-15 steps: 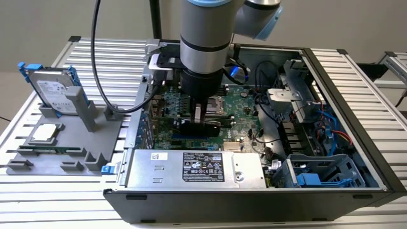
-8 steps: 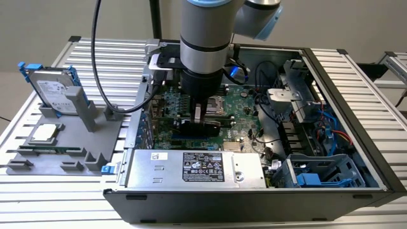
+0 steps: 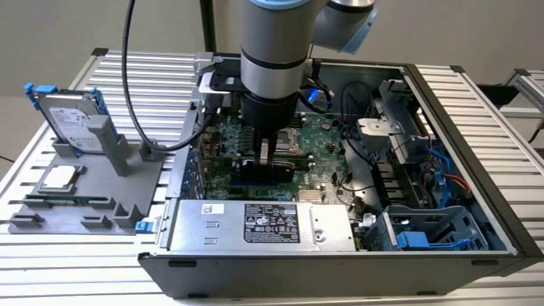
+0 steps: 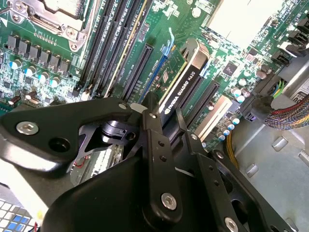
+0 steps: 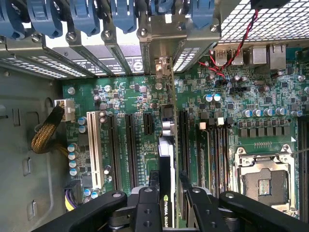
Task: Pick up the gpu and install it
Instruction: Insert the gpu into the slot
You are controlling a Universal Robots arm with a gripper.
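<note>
gpu between gripper fingers (upright)

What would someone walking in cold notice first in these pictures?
The arm reaching straight down into the open computer case, which takes up the middle of the exterior view. In both wrist views its gripper is shut on the gpu, held on edge over the green motherboard among the expansion slots. On the exterior view's left, a hard drive stands upright in a grey holder.
</note>
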